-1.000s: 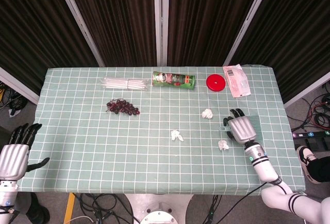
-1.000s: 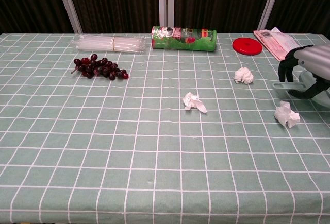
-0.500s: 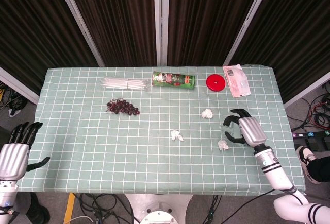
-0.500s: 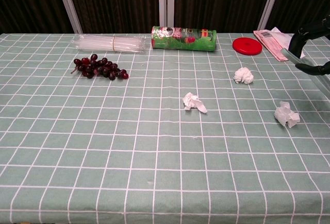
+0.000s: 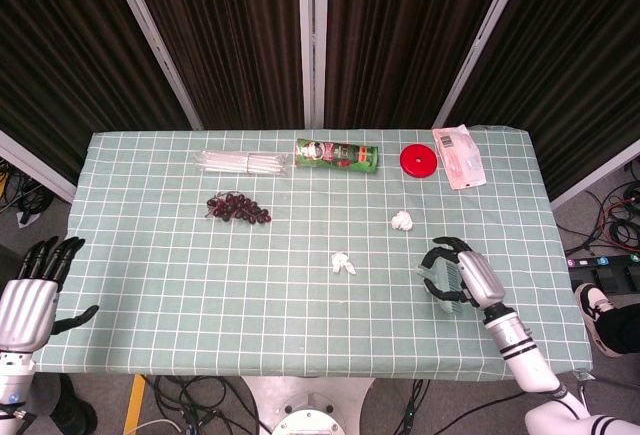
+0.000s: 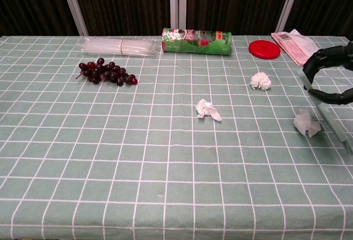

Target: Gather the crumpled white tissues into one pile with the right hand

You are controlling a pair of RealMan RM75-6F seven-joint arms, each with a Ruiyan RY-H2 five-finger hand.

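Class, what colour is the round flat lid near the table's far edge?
Red; the round flat lid shows best in the chest view.

1. The middle tissue (image 6: 208, 109) is a small crumpled white wad lying loose on the green checked worktop (image 6: 138, 157), near its centre.
2. The far tissue (image 6: 261, 80) is a rounder white ball, lying right of the first and further back, well apart from it.
3. The right tissue (image 6: 306, 123) is a crumpled wad near the worktop's right edge, in shadow under the right hand (image 5: 457, 273), whose curled fingers (image 6: 322, 58) hang above it.
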